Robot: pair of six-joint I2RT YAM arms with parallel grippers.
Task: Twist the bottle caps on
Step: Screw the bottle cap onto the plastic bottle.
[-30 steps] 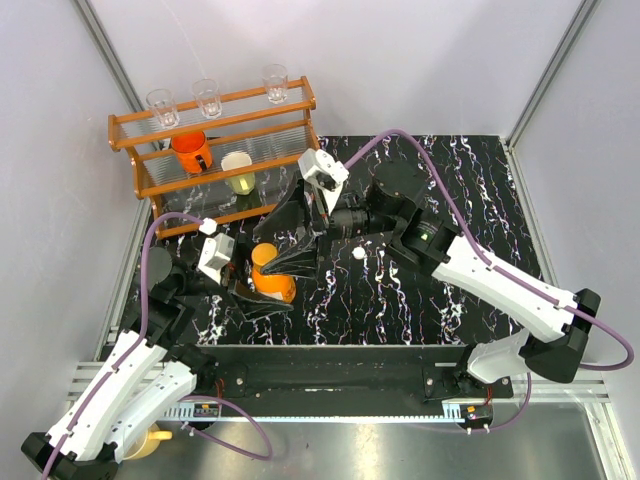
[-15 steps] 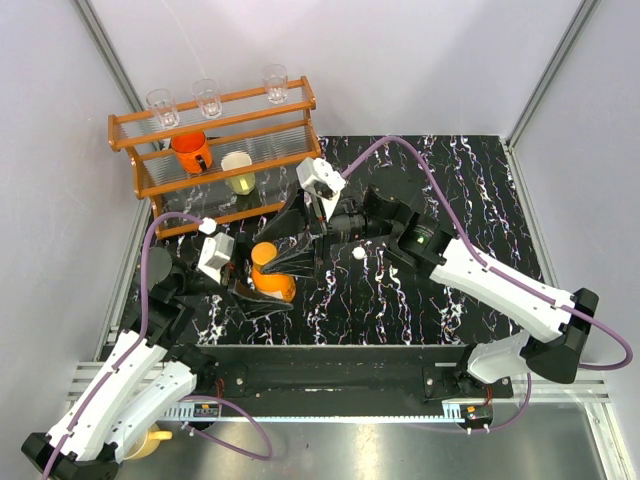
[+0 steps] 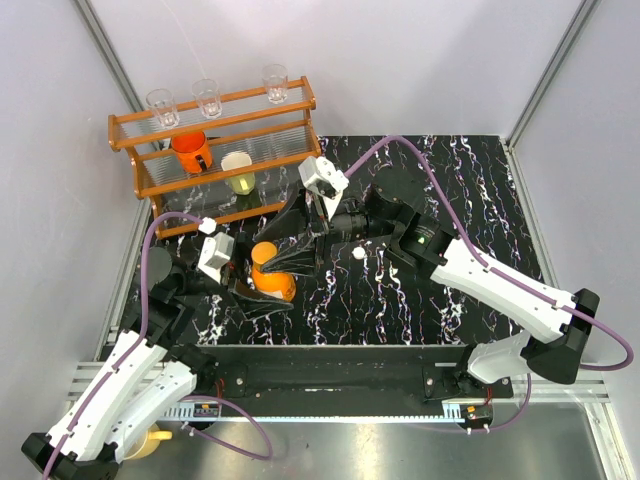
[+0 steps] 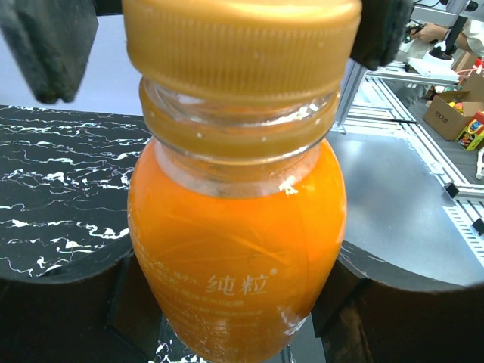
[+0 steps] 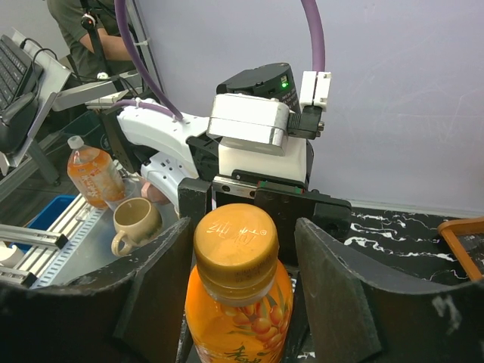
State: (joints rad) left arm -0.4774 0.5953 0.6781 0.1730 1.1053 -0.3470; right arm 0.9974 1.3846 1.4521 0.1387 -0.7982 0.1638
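left gripper clamps the orange bottle, and right gripper, jaws apart, flanks its orange cap at 9 and 3 o'clock.

- Around the orange cap, narrow gaps remain inside the right pincer.
- Ahead, the left pincer, clamped on the orange bottle, blocks passage.

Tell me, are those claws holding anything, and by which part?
The left claw grips the squat orange plastic bottle by its lower body. The right claw only straddles its orange screw cap, gaps showing either side.
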